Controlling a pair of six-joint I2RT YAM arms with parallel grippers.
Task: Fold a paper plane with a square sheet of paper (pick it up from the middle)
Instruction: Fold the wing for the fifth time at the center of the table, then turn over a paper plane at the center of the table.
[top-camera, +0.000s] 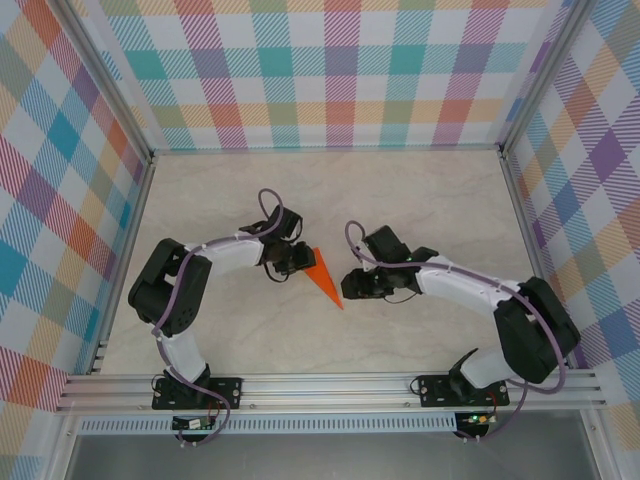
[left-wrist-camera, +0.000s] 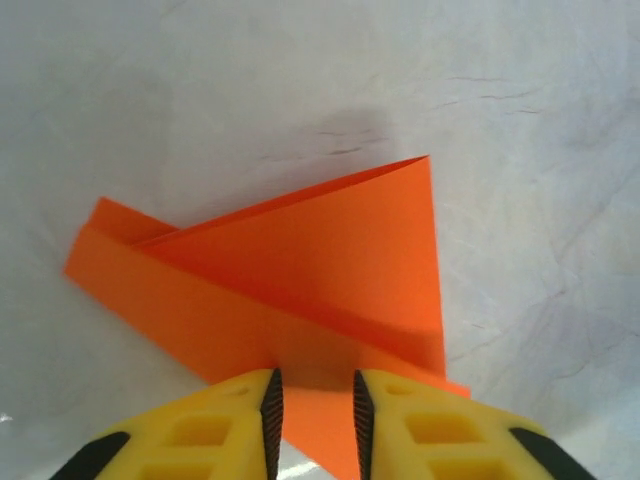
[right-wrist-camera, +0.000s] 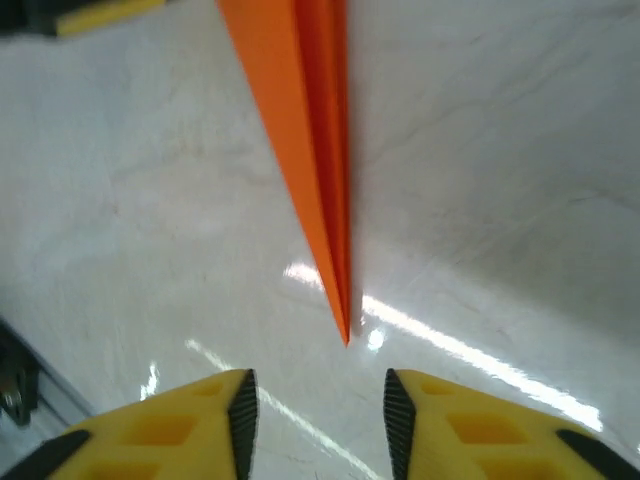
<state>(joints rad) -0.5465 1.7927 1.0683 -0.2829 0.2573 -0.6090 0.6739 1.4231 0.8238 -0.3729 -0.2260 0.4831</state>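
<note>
On my left, the left gripper (top-camera: 291, 260) sits low over the table (top-camera: 420, 190), at the wide tail end of the plane (top-camera: 325, 276). From its wrist camera I see the left gripper (left-wrist-camera: 313, 385) with its yellow fingers (left-wrist-camera: 215, 425) parted by a narrow gap. The orange paper passes into that gap, but the black pads (left-wrist-camera: 271, 410) stand off from it on both sides, so I read the jaws as apart and not clamped. The plane (left-wrist-camera: 300, 270) lies flat there: a folded wing on top, a longer layer under it running out to the left, and a crisp edge at the upper right.

In the middle of the top view, the plane lies on the table between the two grippers, tail toward the left one and its sharp nose aimed near and to the right.

On my right, the right gripper (top-camera: 352, 284) is just beside that nose. Its wrist camera shows the right gripper (right-wrist-camera: 318, 385) with jaws well apart and nothing between them. The plane (right-wrist-camera: 310, 150) narrows to a point just ahead of the gap, clear of both fingers, its centre ridge running straight up the view.
</note>
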